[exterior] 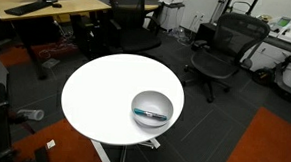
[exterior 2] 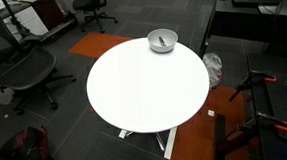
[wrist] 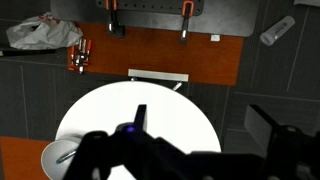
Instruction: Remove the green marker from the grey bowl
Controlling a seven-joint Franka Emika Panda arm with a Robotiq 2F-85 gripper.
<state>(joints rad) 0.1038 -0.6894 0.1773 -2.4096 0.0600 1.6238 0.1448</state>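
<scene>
The grey bowl [exterior: 137, 101] sits near the edge of the round white table [exterior: 100, 89]. The green marker [exterior: 150, 114] lies inside it. In an exterior view the bowl [exterior 2: 152, 37] is at the table's far edge, with the marker [exterior 2: 162, 42] a dark streak inside. In the wrist view the bowl [wrist: 48, 157] is at the lower left, and a thin stick-like shape lies in it. My gripper [wrist: 200, 125] is open and empty, high above the table and far from the bowl. The arm does not show in either exterior view.
Black office chairs [exterior: 219, 50] and a wooden desk [exterior: 49, 6] stand around the table. Orange floor mats [wrist: 160, 50] lie beside the table's base. A white bag [wrist: 40, 33] lies on the floor. Another chair [exterior 2: 23, 72] stands near the table.
</scene>
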